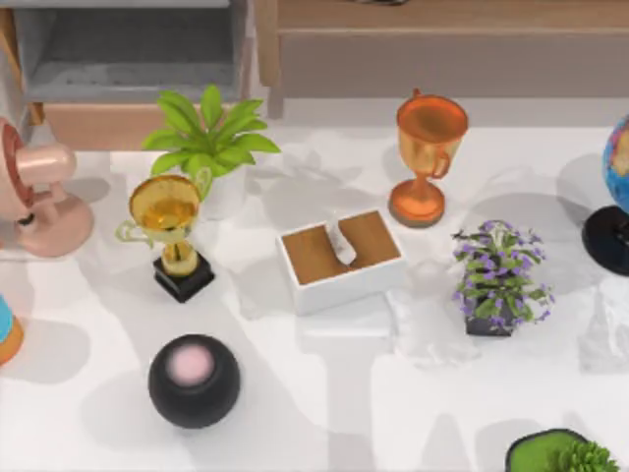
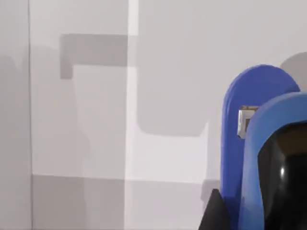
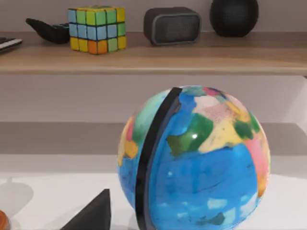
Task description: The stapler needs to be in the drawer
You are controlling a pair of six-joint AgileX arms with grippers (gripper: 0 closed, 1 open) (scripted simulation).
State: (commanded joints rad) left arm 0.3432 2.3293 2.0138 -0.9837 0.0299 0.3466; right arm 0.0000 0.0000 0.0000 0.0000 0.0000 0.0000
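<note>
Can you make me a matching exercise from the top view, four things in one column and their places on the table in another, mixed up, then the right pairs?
Things:
1. tissue box
2. black sphere with a pink top
3. copper trophy
4. drawer

Places:
A. near edge, left of middle
B. far left corner
C. middle of the table
D. just beyond the purple-flowered plant, toward the shelf

Pairs: 1-C, 2-A, 3-D, 4-B
</note>
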